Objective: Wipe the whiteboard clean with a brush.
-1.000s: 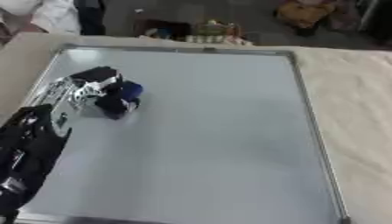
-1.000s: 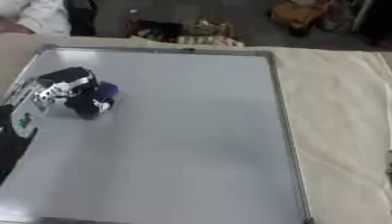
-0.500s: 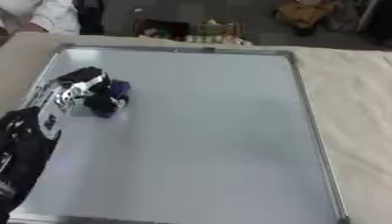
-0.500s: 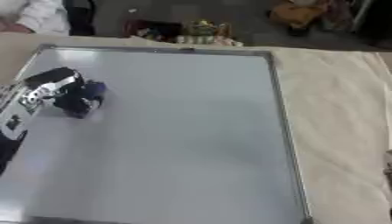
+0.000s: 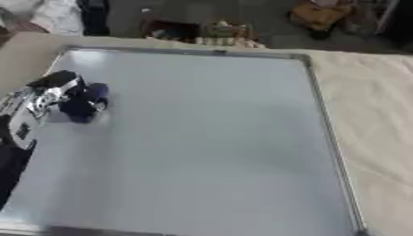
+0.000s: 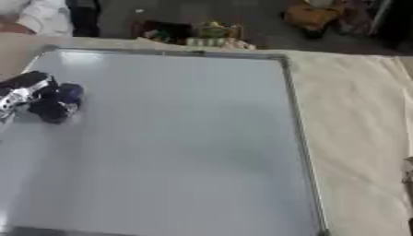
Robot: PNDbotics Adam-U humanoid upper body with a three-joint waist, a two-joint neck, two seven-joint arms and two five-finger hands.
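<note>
A cloth-covered table (image 5: 371,115) carries the whiteboard (image 5: 209,138), which looks free of marks. Near the board's left edge, the robot's left hand (image 5: 50,94) curls around a dark blue brush (image 5: 85,102) pressed to the surface; wiping appears nearly finished.

We saw a pale grey-white whiteboard (image 5: 209,138), plain and unmarked, edged by a thin silver-grey frame (image 5: 322,115). The brush (image 5: 85,102) on it was dark navy blue, almost black in its lower part. The left hand (image 5: 50,92) around it was black with bright silver patches. The table covering (image 5: 373,120) was a plain cream beige. Beyond the far edge the floor (image 5: 266,18) looked dark grey.
</note>
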